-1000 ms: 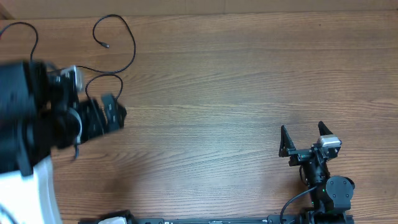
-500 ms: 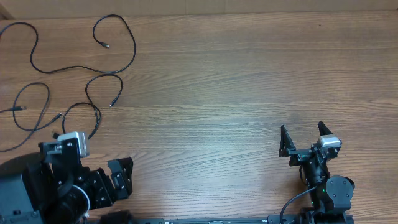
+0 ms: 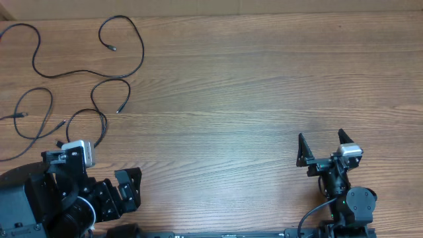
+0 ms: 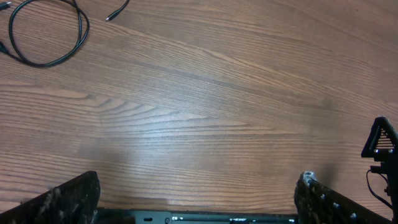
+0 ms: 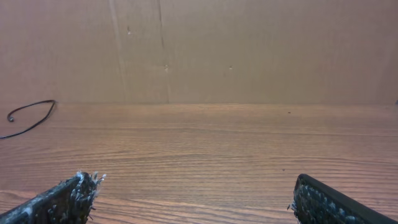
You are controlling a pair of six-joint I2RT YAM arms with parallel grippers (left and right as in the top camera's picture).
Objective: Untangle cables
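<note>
Thin black cables lie at the far left of the wooden table. A long one (image 3: 143, 49) snakes along the back. A second cable (image 3: 92, 94) curls below it, and a third loop (image 3: 51, 106) lies at the left edge. My left gripper (image 3: 130, 188) sits at the front left corner, open and empty, well short of the cables. In the left wrist view (image 4: 196, 190) a cable loop (image 4: 79, 38) shows at the top left. My right gripper (image 3: 323, 147) is open and empty at the front right. The right wrist view (image 5: 199, 193) shows one cable end (image 5: 31, 117) far left.
A cardboard wall (image 5: 249, 50) stands behind the table's back edge. The right gripper also shows at the right edge of the left wrist view (image 4: 379, 146). Bare wood (image 3: 251, 99) lies between the two arms.
One second ago my left arm was blurred over the cables at the left. It has pulled back to the front left corner, empty. The cables lie uncovered. The right arm has not moved.
</note>
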